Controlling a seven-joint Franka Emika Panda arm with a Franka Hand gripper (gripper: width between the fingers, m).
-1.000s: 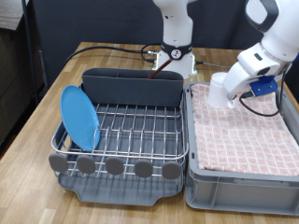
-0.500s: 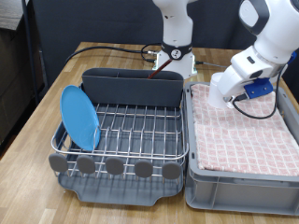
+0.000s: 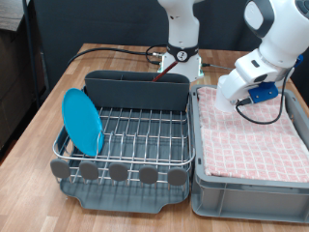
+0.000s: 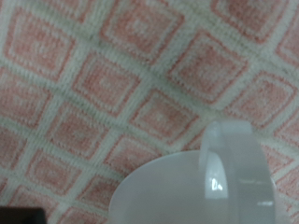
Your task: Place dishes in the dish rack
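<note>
The white cup [image 3: 226, 93] stands between my closing jaws, on the cloth at the far end of the grey tub at the exterior view's right. In the wrist view the cup [image 4: 192, 191] fills the lower part, close and blurred, over the pink checked cloth [image 4: 93, 75]. The bright-blue plate [image 3: 83, 121] stands on edge in the left side of the silver wire dish rack [image 3: 140, 130]. The wooden spoon's handle shows in the rack's utensil trough.
The grey tub [image 3: 208, 188] lined with pink checked cloth [image 3: 253, 145] sits right of the rack. The rack's grey utensil trough [image 3: 135, 89] runs along its far side, round grey tabs [image 3: 118, 172] along the near side. The robot base [image 3: 181, 58] stands behind.
My gripper has come down a little and begun closing around the white cup, and shifting slightly towards the exterior view's left. The plate and rack have not moved.
</note>
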